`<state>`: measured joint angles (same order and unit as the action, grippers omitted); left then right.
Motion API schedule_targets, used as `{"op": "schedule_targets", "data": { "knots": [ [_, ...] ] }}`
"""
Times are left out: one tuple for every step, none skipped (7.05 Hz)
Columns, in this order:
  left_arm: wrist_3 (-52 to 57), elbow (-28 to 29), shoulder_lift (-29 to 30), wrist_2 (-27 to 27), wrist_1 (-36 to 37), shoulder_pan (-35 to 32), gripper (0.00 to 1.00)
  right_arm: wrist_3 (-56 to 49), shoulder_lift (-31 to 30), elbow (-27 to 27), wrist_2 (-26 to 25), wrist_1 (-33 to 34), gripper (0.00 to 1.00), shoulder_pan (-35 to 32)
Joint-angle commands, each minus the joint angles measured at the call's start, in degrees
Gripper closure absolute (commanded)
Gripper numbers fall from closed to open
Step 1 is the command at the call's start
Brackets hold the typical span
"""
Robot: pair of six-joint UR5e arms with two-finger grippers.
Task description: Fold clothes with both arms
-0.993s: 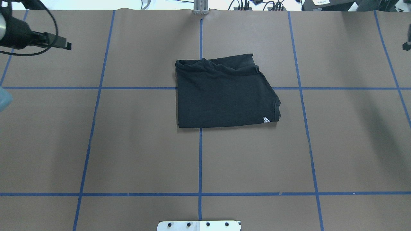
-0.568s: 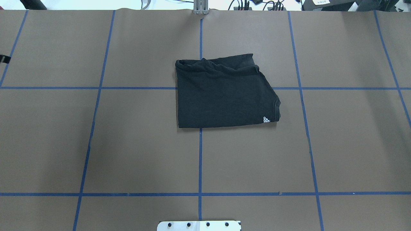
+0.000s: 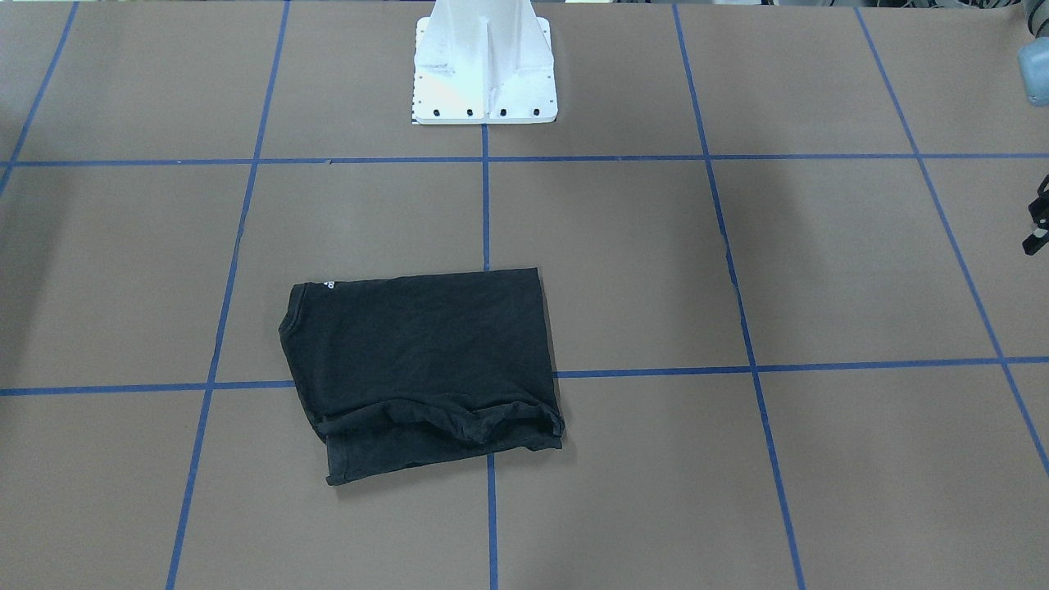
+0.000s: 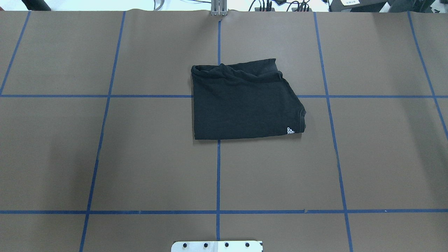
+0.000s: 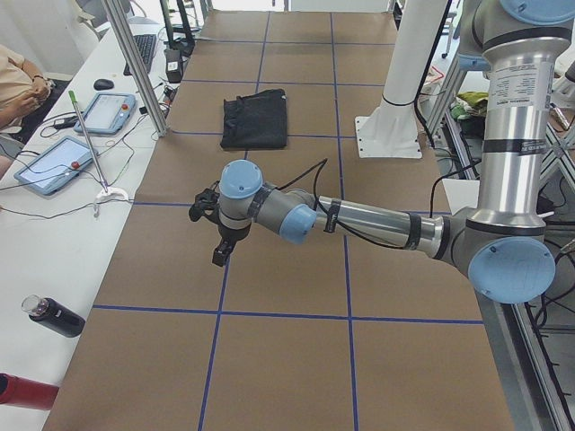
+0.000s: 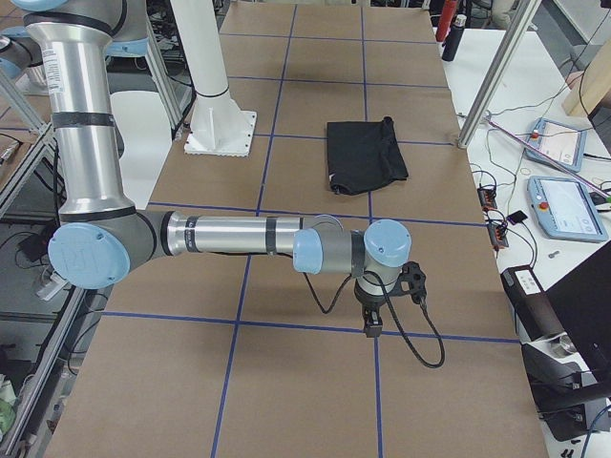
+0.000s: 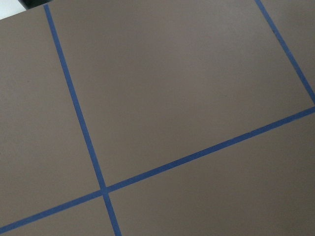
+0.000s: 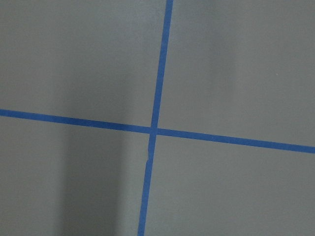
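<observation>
T-shirt (image 4: 245, 101) lies folded, far edge bumpy. It looks done, so left gripper (image 5: 219, 255) and right gripper (image 6: 372, 328) should hang clear. Fingers open or closed? Cannot tell.

Grey metal arms (image 5: 377, 220) with pale blue joint caps (image 5: 241, 179), black cables (image 6: 430, 324).

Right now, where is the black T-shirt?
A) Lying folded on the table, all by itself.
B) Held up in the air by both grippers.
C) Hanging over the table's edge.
A: the T-shirt lies folded flat on the table, and the left gripper and the right gripper hang well away from it.
</observation>
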<state>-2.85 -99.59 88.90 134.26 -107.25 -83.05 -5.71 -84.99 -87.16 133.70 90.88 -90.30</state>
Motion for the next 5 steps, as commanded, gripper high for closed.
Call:
{"op": "schedule_targets", "data": {
  "knots": [
    [0.30, -0.34, -2.41, 0.21, -0.15, -0.19, 0.00, 0.09, -0.79, -0.64, 0.69, 0.95, 0.00, 0.39],
    [-0.31, -0.34, -2.59, 0.21, -0.07, -0.19, 0.00, 0.09, -0.53, -1.60, 0.60, 2.79, 0.00, 1.00],
    [-0.40, -0.51, -2.59, 0.99, -0.07, -0.19, 0.00, 0.17, -0.18, -3.44, 0.60, 5.50, 0.00, 1.18],
    [-0.49, -0.51, -2.59, 1.87, 0.11, -0.19, 0.00, 0.26, -0.18, -6.16, 0.60, 8.75, 0.00, 1.18],
    [-0.58, -0.86, -1.90, 1.96, 0.11, -0.10, 0.00, 0.52, -0.09, -8.36, 0.69, 12.44, 0.00, 1.36]
  ]
}}
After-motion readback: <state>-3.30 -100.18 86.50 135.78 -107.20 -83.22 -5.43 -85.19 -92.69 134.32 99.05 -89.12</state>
